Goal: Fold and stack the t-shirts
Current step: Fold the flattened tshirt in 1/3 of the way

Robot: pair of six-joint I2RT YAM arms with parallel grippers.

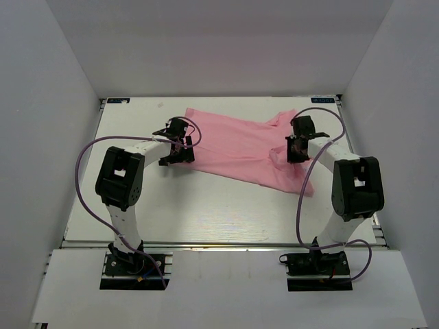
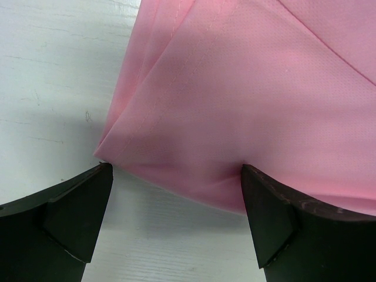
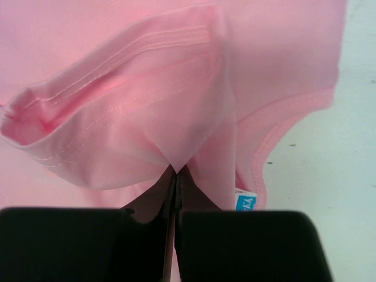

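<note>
A light-pink t-shirt (image 1: 240,147) lies spread and rumpled across the back half of the white table. My left gripper (image 1: 180,147) is at its left hem, jaws wide open, with the folded hem corner (image 2: 117,147) lying between the fingertips (image 2: 88,200). My right gripper (image 1: 295,147) is at the shirt's right side near the collar. Its jaws are shut on a pinch of pink fabric (image 3: 176,158), which tents up from the fingertips. A sleeve opening (image 3: 88,117) bunches up to the left of the pinch, and the collar with a blue size label (image 3: 245,202) lies just to the right.
The white table (image 1: 206,212) is walled by grey panels on the left, right and back. Purple cables (image 1: 86,178) loop out from both arms. The arm bases (image 1: 134,264) sit on the near edge.
</note>
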